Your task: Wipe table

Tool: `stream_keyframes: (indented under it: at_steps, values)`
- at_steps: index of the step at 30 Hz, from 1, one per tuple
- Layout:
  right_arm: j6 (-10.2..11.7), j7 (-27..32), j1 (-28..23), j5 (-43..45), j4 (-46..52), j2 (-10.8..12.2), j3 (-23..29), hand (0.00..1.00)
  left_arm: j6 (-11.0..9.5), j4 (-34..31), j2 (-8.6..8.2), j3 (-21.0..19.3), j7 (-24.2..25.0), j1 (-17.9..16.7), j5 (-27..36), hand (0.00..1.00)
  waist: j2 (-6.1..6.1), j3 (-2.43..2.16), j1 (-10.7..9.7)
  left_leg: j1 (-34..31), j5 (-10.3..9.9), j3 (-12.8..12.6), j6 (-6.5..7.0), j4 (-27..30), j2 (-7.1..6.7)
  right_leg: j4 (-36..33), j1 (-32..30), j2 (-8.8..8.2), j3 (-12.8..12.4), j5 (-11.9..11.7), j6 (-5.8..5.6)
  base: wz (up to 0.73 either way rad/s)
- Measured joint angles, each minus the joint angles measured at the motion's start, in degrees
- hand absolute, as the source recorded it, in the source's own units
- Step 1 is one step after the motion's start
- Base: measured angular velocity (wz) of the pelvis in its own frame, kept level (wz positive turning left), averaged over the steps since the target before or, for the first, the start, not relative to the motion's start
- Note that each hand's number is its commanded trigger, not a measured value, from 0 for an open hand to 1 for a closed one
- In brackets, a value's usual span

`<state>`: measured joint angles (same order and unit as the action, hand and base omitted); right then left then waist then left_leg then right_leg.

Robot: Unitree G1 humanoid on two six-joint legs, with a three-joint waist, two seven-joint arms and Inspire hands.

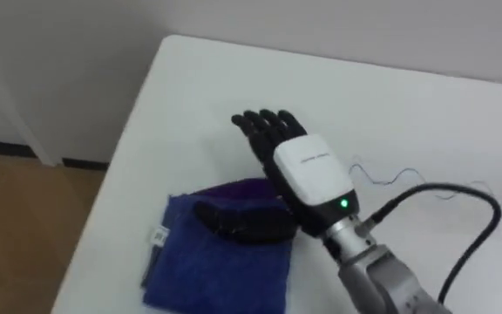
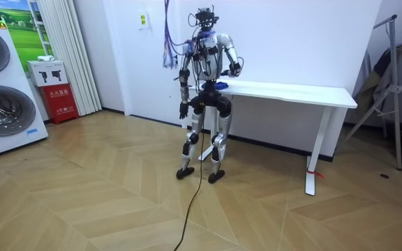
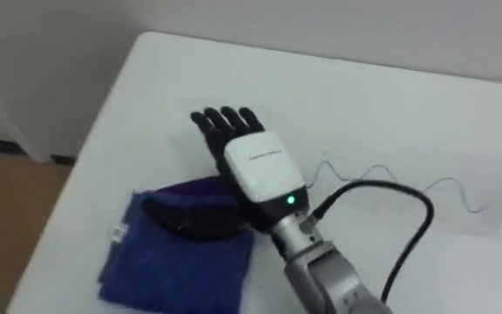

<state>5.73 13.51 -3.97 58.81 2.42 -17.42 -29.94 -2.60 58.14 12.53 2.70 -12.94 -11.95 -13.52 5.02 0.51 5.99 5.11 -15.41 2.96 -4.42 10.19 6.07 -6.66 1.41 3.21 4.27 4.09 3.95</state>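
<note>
Straight, released fingers (image 1: 264, 126) gripping nothing, reaching past the cloth's far edge over bare table (image 1: 425, 96); thumb lying across the blue cloth (image 1: 216, 270), right hand (image 1: 312, 174) above its far right corner. Cloth flat by the table's left edge, short of the far left corner; left hand (image 2: 183, 109) hanging at the side. Best to bring the palm squarely onto the cloth, press flat, then sweep right in even strokes, keeping off the left edge and wiping over the thin pen line.
</note>
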Motion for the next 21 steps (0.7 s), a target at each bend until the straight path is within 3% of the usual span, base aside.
stream_keyframes:
  at_steps: [1, 2, 3, 5, 7, 9, 14, 17, 21]
  values:
    - [-0.56, -0.27, 0.0, 0.01, -0.09, -0.11, 0.22, 0.0, -0.5, -0.07, 0.0, 0.74, 0.02, 0.6, 0.0, 0.0, 0.25, 0.06, 0.07, -1.72, 0.41, -1.13, 0.22, -0.77, -0.68, 0.04, 0.2, -0.53, -0.99, 0.02, -0.03, 0.47]
    - [-0.9, -0.56, 0.14, -0.02, -0.25, 0.04, 0.65, 0.0, -1.07, -0.24, 0.09, 2.01, -0.01, 1.65, 0.06, 0.0, 0.49, 0.07, 0.6, -5.48, 4.75, -3.05, 2.8, -1.5, -1.4, -0.14, 0.65, -1.32, -1.38, 0.54, -0.91, 0.21]
    - [-0.81, -0.9, 0.11, 0.05, -1.28, 0.29, 0.07, 0.0, -0.98, 0.03, 0.25, 2.66, -0.08, 1.65, 0.2, 0.0, 0.94, -0.67, 2.06, -5.15, 5.99, -4.31, 3.11, -0.84, -2.15, -0.23, 0.99, -2.17, -0.85, 1.47, -2.41, 0.12]
    - [-0.28, -1.83, 0.08, 0.26, -1.51, 0.35, -0.3, 0.0, -0.48, 0.48, 0.13, 3.57, 0.04, 1.99, 0.23, 0.0, 1.09, -0.44, 2.46, -3.28, 6.04, -3.74, 3.23, -1.14, -3.06, -0.18, 2.2, -2.95, 1.01, 2.11, -3.44, 0.14]
    - [0.3, -2.54, 0.05, 0.31, -1.72, 0.25, -0.32, 0.0, -0.43, 1.55, -0.04, 4.49, 0.12, 2.13, 0.21, 0.0, 0.87, -0.27, 2.82, -2.06, 6.02, -2.82, 3.28, -1.55, -3.82, 0.0, 3.4, -3.19, 1.56, 2.32, -3.76, 0.13]
    - [0.46, -2.39, -0.56, 2.59, -2.17, 0.08, 0.09, 0.0, -0.21, 3.29, -0.25, 4.23, 0.21, 2.22, -0.72, 0.0, 0.08, 0.25, 2.45, -1.67, 5.88, -2.89, 3.52, -1.94, -4.57, -0.1, 4.26, -3.39, 1.57, 2.4, -3.87, 0.13]
    - [2.16, -1.85, -2.34, 5.04, -4.77, -1.13, 0.35, 0.0, -0.18, 4.39, -0.27, 4.15, 0.29, 2.73, -1.08, 0.0, -0.7, 0.68, 2.48, -2.58, 5.34, -2.97, 4.42, -1.91, -5.26, -0.06, 3.99, -3.85, 0.95, 3.29, -4.5, 0.07]
    - [3.24, -1.24, -3.66, 5.27, -5.03, -1.24, 0.37, 0.0, -0.17, 5.09, -0.27, 4.14, 0.72, 2.82, -1.09, 0.0, -1.01, 0.62, 2.49, -2.73, 5.03, -3.01, 4.86, -1.85, -5.38, -0.09, 3.98, -3.88, 1.2, 3.58, -4.61, 0.0]
    - [3.78, 1.83, -4.38, 6.3, -5.02, -1.42, 0.38, 0.0, -0.17, 6.01, -0.32, 4.14, 1.31, 3.46, -1.08, 0.0, -0.9, 0.18, 2.38, -3.49, 5.03, -3.03, 4.87, -1.38, -5.48, -0.1, 3.44, -3.93, 1.51, 3.58, -4.61, 0.0]
